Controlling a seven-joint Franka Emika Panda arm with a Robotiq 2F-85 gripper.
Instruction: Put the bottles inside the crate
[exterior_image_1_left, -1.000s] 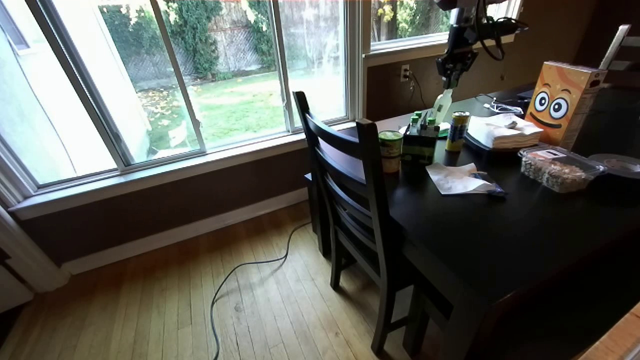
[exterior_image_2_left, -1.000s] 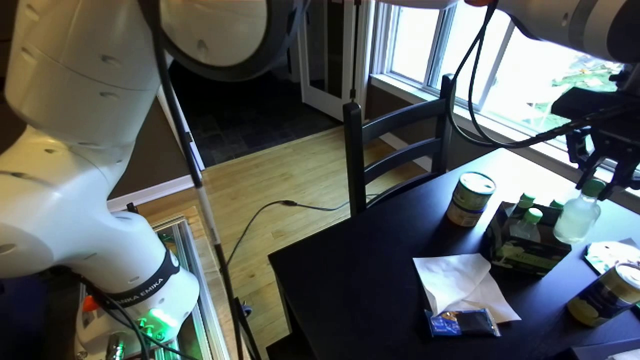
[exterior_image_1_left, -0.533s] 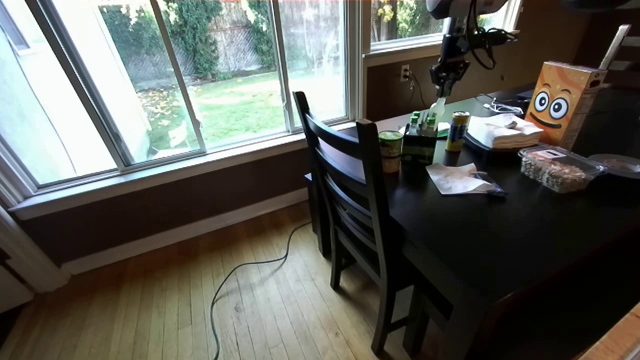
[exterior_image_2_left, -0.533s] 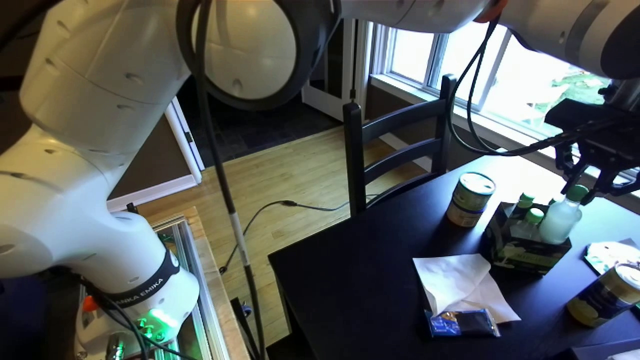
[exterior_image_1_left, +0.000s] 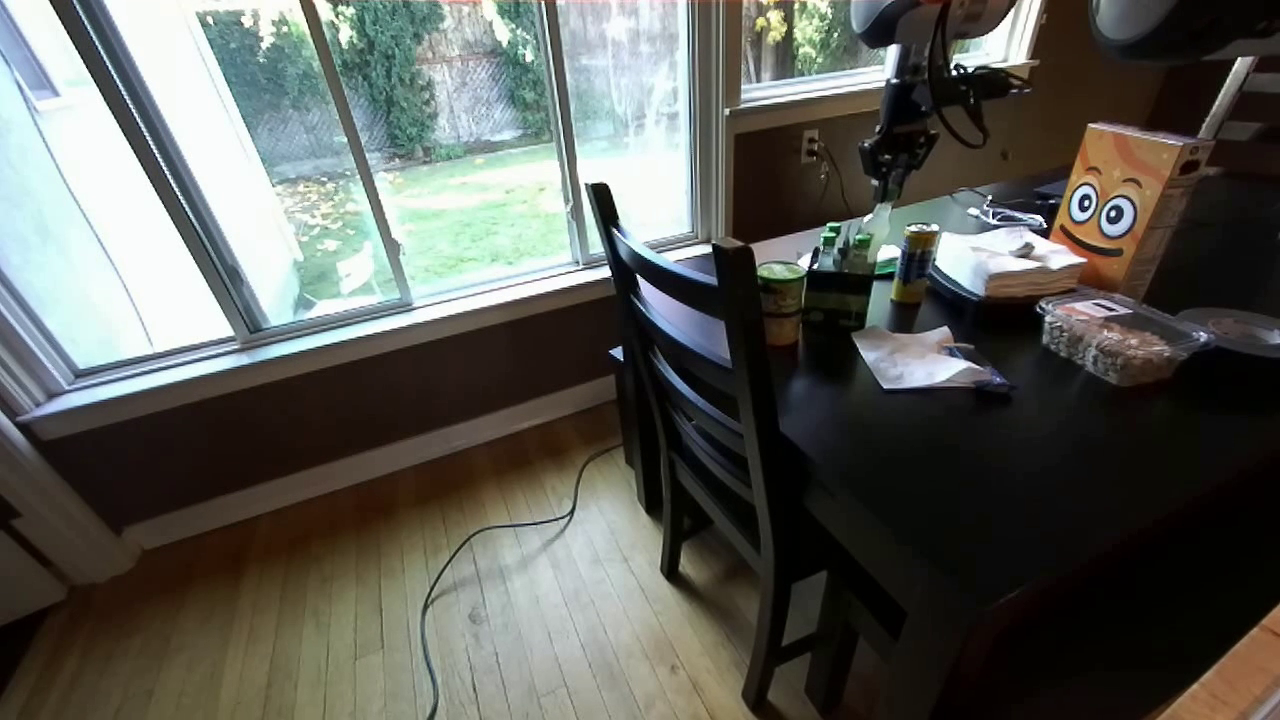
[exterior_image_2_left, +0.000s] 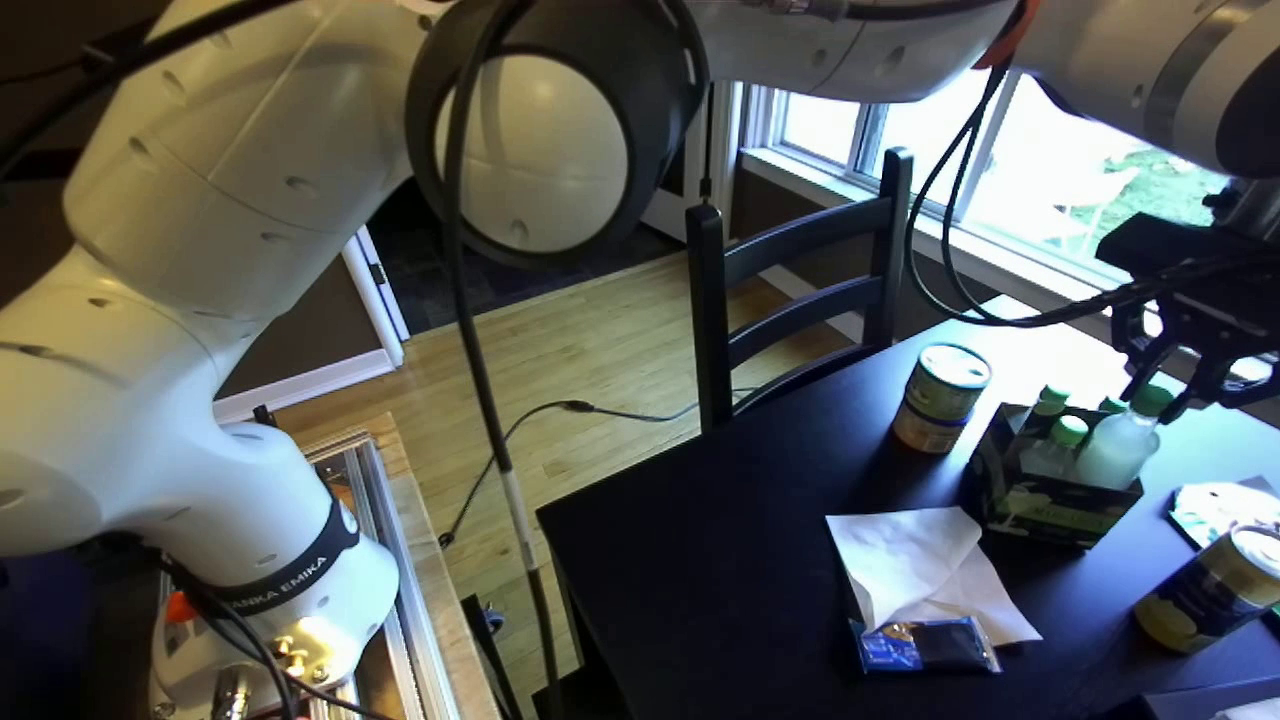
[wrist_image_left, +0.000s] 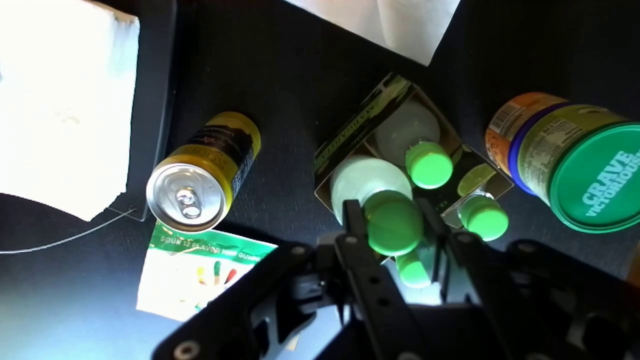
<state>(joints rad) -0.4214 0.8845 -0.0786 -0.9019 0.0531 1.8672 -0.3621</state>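
Observation:
The crate (exterior_image_2_left: 1060, 512) is a small dark open-topped carton on the black table, also in the wrist view (wrist_image_left: 350, 132). Several green-capped bottles stand in it, such as a clear one (exterior_image_2_left: 1050, 458); their caps (wrist_image_left: 429, 165) show in the wrist view. My gripper (wrist_image_left: 392, 210) is above the crate, its fingers closed around the green cap (wrist_image_left: 395, 230) of a pale whitish bottle. That bottle (exterior_image_2_left: 1118, 452) leans slightly, its lower part inside a corner compartment, its base hidden by the crate wall. My gripper also shows in both exterior views (exterior_image_1_left: 882, 190) (exterior_image_2_left: 1152, 402).
A tall tub (exterior_image_2_left: 940, 395) stands close beside the crate. A yellow-and-dark can (wrist_image_left: 205, 170) and a gummy packet (wrist_image_left: 200, 272) lie on the opposite side. White paper (exterior_image_2_left: 925, 565) and a blue wrapper (exterior_image_2_left: 925, 645) are in front. A chair (exterior_image_1_left: 690, 375) stands at the table edge.
My gripper has moved down and over the crate with the pale bottle. The bottle was above and beside the crate's edge; now its lower part is inside. The base light turned from green to whitish.

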